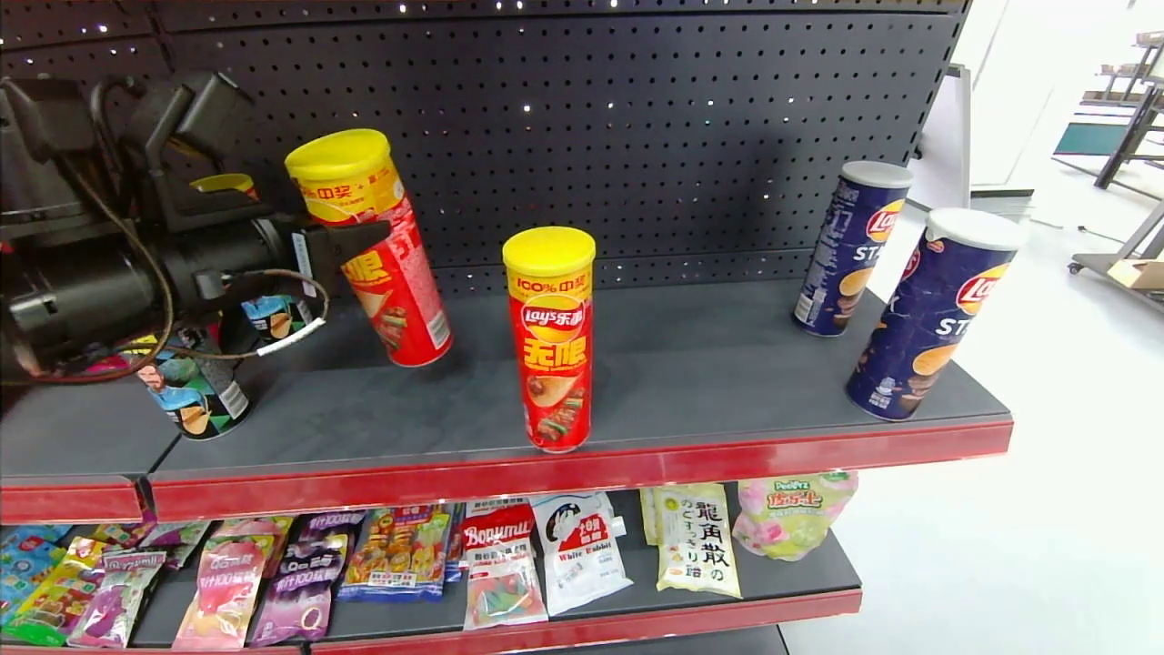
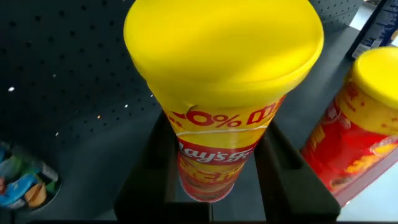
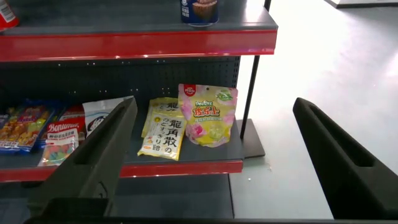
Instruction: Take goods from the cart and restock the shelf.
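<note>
Our left pincer clamps the tilted, yellow-lidded red cardboard crisp tube mid-body, likely to stand it on the dark metal shelf beneath. Our right pincer gapes empty.

- The left tool grips a red chip can with a yellow lid, its dark fingers on either side.
- A second red can, also yellow-lidded, stands just beside it on the grey shelf.
- A black pegboard backs the shelf.
</note>
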Robot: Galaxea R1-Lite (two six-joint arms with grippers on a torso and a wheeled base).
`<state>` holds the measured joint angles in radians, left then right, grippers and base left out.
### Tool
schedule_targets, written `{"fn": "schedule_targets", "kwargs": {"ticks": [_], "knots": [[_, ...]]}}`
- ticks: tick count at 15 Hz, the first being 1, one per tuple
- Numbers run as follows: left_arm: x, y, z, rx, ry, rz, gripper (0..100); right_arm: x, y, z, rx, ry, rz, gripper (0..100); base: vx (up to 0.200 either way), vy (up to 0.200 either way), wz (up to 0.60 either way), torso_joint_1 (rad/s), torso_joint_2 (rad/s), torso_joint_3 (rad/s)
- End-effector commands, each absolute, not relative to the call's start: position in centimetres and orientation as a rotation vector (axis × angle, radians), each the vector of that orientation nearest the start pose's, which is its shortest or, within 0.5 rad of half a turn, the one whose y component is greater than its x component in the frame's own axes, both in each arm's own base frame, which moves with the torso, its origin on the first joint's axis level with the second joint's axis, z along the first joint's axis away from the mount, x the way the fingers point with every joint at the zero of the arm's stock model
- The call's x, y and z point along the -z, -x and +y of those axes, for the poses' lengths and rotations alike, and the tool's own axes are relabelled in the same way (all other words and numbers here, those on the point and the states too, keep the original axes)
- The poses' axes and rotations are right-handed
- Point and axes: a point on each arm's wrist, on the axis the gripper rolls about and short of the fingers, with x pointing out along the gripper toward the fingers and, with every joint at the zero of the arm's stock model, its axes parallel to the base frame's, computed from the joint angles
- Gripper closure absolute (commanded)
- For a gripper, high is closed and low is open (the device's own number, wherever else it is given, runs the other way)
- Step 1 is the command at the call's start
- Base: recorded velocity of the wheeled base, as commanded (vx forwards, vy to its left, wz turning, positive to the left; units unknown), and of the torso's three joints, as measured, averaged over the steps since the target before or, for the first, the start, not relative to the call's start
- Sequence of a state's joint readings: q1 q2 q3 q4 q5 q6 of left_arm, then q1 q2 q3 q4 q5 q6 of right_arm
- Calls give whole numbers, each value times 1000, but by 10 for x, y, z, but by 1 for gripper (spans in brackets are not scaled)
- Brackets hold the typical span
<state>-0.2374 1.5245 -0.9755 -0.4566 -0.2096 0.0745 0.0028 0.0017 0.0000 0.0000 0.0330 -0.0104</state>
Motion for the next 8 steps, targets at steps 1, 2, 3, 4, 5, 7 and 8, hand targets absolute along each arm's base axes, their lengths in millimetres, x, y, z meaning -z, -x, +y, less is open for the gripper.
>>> {"fn": "schedule_targets", "kwargs": {"ticks": [1,2,3,4,5,7,8], "knots": [[-260,-292,-80,470,-76,102,100,-76,23,1,-37,11,3,0,0,0,0,0,0,0],[-257,-308,-89,487,-77,123,100,-76,23,1,-37,11,3,0,0,0,0,0,0,0],[-254,-320,-94,514,-77,125,100,-76,23,1,-37,11,3,0,0,0,0,0,0,0],[-253,-332,-98,543,-75,119,100,-76,23,1,-37,11,3,0,0,0,0,0,0,0],[-253,-341,-102,547,-75,114,100,-76,23,1,-37,11,3,0,0,0,0,0,0,0],[-245,-355,-109,561,-78,127,100,-76,23,1,-37,11,3,0,0,0,0,0,0,0],[-245,-355,-109,561,-78,127,100,-76,23,1,-37,11,3,0,0,0,0,0,0,0]]}}
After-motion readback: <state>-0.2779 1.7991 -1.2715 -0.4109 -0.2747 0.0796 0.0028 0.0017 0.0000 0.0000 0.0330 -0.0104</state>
